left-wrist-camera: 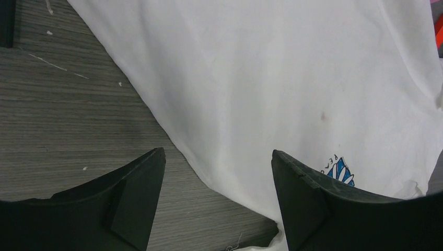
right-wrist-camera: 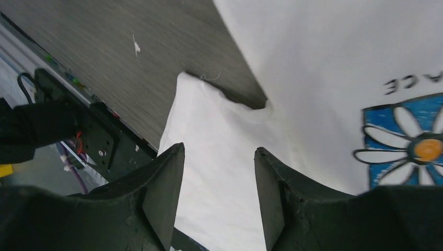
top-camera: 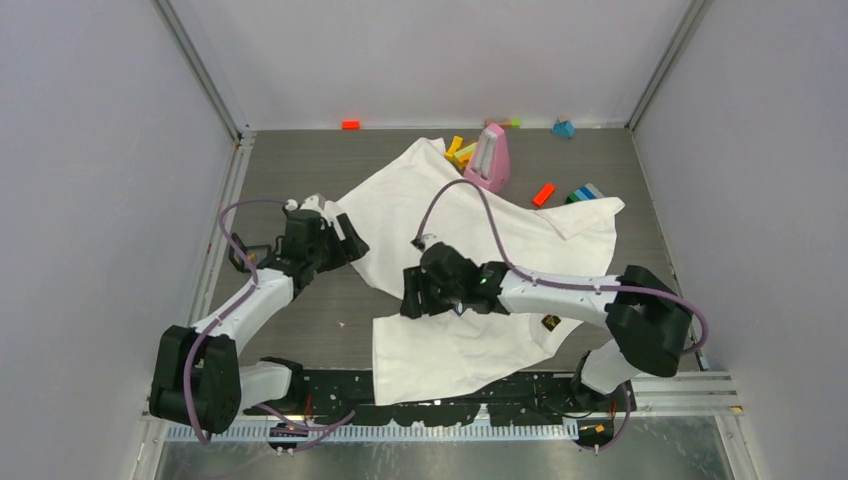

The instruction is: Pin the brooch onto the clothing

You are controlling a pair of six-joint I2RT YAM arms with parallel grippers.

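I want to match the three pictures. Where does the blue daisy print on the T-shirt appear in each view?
Top external: not visible, probably under the right arm.
Left wrist: daisy print at lower right, partly hidden.
Right wrist: daisy print at the right edge, centre height.
Shared landmark: the notch in the T-shirt edge, where the grey table shows.

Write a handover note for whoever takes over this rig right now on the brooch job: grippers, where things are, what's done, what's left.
Left gripper: open, holding nothing, over the edge of the T-shirt where it meets the bare table.
Right gripper: open, holding nothing, above the shirt beside its daisy print.
T-shirt: lying rumpled on the table, between and ahead of the arms.
Brooch: not identifiable in any view.
Done: no pin shows on the shirt.
Left: locate the brooch, pick it up, pin it to the shirt.
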